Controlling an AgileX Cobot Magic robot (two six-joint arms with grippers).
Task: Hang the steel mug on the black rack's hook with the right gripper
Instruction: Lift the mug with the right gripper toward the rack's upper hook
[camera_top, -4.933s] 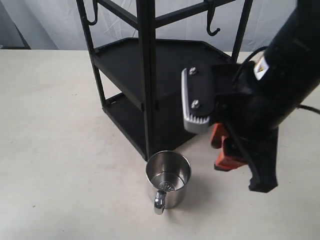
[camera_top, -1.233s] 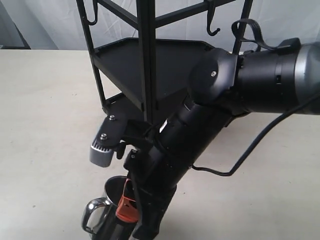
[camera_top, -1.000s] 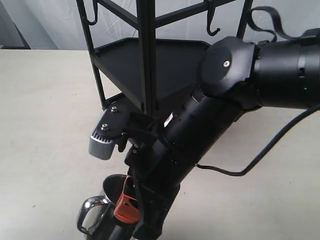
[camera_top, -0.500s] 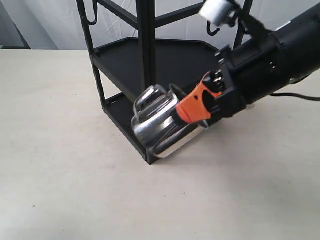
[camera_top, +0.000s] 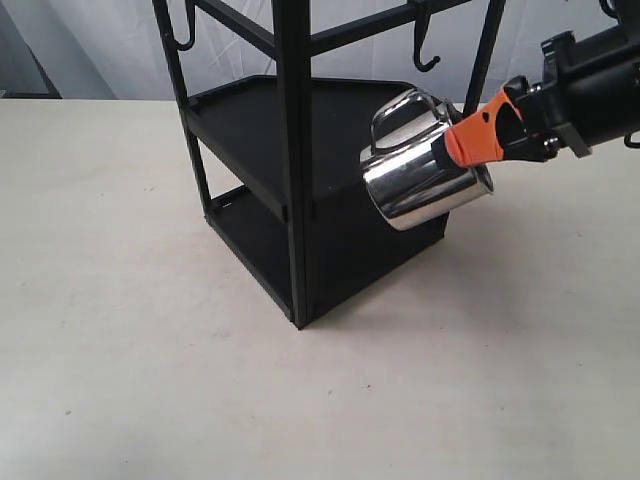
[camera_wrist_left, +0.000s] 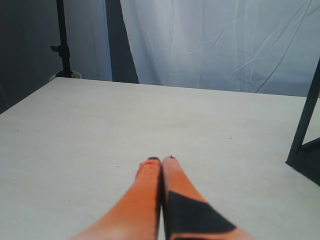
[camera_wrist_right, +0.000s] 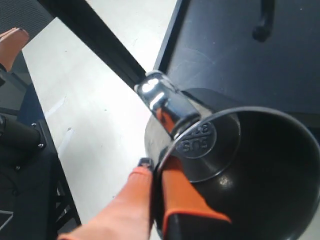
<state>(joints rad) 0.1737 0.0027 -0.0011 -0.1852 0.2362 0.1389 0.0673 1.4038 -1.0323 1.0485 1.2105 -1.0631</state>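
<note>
The steel mug (camera_top: 420, 175) hangs in the air on its side, beside the black rack (camera_top: 290, 160), its looped handle (camera_top: 400, 110) turned up. My right gripper (camera_top: 470, 140) is shut on the mug's wall near the rim, one orange finger inside and one outside. In the right wrist view the steel mug (camera_wrist_right: 230, 165) fills the lower right of the frame, its handle (camera_wrist_right: 162, 102) ahead of the right gripper (camera_wrist_right: 157, 172). A black hook (camera_top: 427, 45) hangs from the crossbar just above the mug; the hook (camera_wrist_right: 264, 20) also shows over the shelf. My left gripper (camera_wrist_left: 161, 161) is shut and holds nothing.
A second hook (camera_top: 183, 30) hangs on the rack's left crossbar. The rack's two tray shelves (camera_top: 250, 120) lie behind and below the mug. The pale table (camera_top: 120, 330) stretches to the left and front. A rack post (camera_wrist_left: 305, 120) stands at the edge of the left wrist view.
My right gripper picked the mug up off the table in front of the rack and carried it up and to the right, to just below the right hook.
</note>
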